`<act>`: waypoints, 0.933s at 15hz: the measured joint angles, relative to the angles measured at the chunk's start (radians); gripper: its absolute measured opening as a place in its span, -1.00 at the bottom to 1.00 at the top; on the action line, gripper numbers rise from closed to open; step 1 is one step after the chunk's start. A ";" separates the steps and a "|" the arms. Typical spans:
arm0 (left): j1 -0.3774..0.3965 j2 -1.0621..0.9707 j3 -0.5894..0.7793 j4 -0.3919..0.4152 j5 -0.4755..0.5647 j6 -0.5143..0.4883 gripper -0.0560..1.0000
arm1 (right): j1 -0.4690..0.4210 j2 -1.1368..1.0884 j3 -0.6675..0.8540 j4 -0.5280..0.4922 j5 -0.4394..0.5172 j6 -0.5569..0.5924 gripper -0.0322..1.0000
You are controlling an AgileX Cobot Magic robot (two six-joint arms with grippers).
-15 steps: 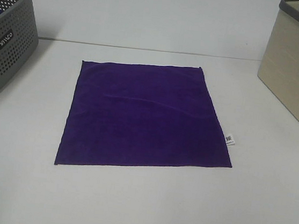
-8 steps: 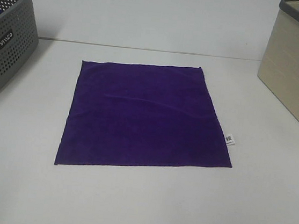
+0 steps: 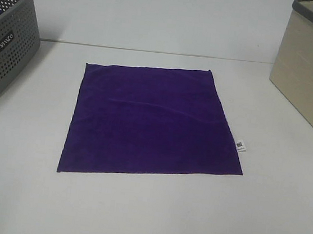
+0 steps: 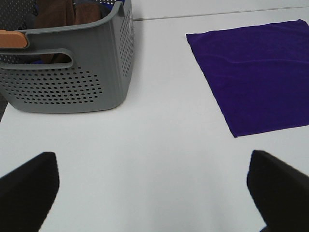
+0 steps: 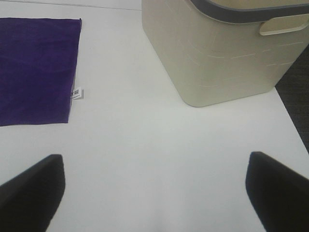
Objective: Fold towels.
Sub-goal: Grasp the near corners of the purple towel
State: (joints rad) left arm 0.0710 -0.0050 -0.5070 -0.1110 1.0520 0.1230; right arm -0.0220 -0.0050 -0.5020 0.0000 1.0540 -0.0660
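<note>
Purple towel (image 3: 153,122), grey hole-dotted basket (image 3: 8,49), beige, perhaps faintly lined, bin (image 3: 310,83)

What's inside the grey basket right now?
Brown cloth is bunched inside the grey perforated basket, with something blue showing through the handle slot. The walls hide whatever lies lower down.

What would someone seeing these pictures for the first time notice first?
The deep purple towel, spread flat and unfolded in the middle of the white table, with a small white tag on its right edge. Flanking it are a grey perforated basket at the far left and a beige bin at the far right.
</note>
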 joint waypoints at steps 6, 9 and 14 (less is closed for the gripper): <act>0.000 0.000 0.000 -0.002 0.000 0.000 0.98 | 0.000 0.000 0.000 0.000 0.000 0.000 0.97; 0.000 0.000 0.000 -0.002 0.000 0.000 0.98 | 0.000 0.000 0.000 0.000 0.000 0.000 0.97; 0.000 0.000 0.000 -0.008 0.000 0.000 0.98 | 0.000 0.000 0.000 0.000 0.000 0.000 0.97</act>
State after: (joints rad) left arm 0.0710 -0.0050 -0.5070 -0.1190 1.0520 0.1230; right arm -0.0220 -0.0050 -0.5020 0.0000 1.0540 -0.0660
